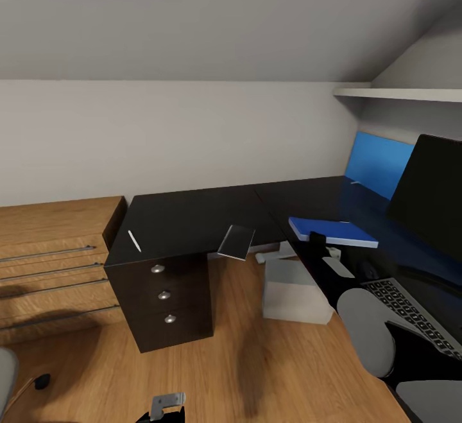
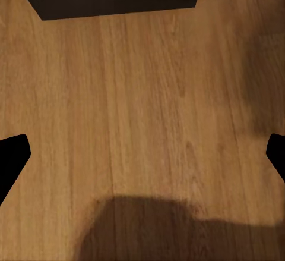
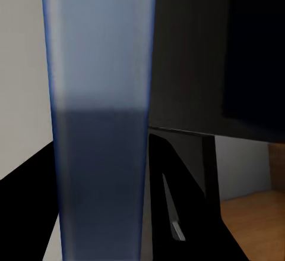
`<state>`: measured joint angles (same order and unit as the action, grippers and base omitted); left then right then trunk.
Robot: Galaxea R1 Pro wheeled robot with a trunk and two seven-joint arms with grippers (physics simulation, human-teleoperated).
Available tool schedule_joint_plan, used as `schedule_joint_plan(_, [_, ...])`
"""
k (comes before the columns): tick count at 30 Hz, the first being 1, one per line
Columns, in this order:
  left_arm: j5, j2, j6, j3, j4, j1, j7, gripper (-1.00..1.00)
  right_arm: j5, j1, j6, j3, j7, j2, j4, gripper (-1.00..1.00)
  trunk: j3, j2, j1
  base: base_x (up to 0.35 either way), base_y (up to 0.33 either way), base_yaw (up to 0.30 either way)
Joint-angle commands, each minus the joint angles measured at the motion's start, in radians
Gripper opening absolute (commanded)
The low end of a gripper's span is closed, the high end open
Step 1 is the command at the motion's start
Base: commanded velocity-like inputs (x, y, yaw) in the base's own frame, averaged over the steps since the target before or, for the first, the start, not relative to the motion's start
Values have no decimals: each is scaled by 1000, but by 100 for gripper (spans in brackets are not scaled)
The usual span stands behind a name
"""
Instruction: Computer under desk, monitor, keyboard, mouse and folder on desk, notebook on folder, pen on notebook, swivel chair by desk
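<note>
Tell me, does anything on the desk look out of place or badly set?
Yes. The notebook hangs over the desk front edge, tilted. The folder lies held in the right gripper, with nothing stacked on it. The pen lies apart, near the left corner.

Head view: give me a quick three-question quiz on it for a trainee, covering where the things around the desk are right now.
1. True or false: the pen lies on top of the notebook.
2. Which thing lies closest to the monitor? A. the pen B. the notebook C. the blue folder
3. Fill in: the computer stands on the ____, partly under the desk.

Key
1. False: they lie apart on the desk.
2. C
3. floor
</note>
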<state>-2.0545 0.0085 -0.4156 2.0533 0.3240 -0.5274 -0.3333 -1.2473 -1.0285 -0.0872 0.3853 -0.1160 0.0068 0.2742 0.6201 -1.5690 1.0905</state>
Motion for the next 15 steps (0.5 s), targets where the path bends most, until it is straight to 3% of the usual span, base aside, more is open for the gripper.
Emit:
schedule_joint_plan(1, [-5, 1, -6, 8, 4, -2, -6, 100, -11, -1, -3, 0, -6, -1, -1, -100, 1, -1, 0, 0, 0, -3])
schedule_joint_plan(15, [-5, 2, -5, 10, 4, -2, -7, 100, -8, -1, -6, 0, -1, -4, -1, -100, 1, -1, 0, 21, -19, 0])
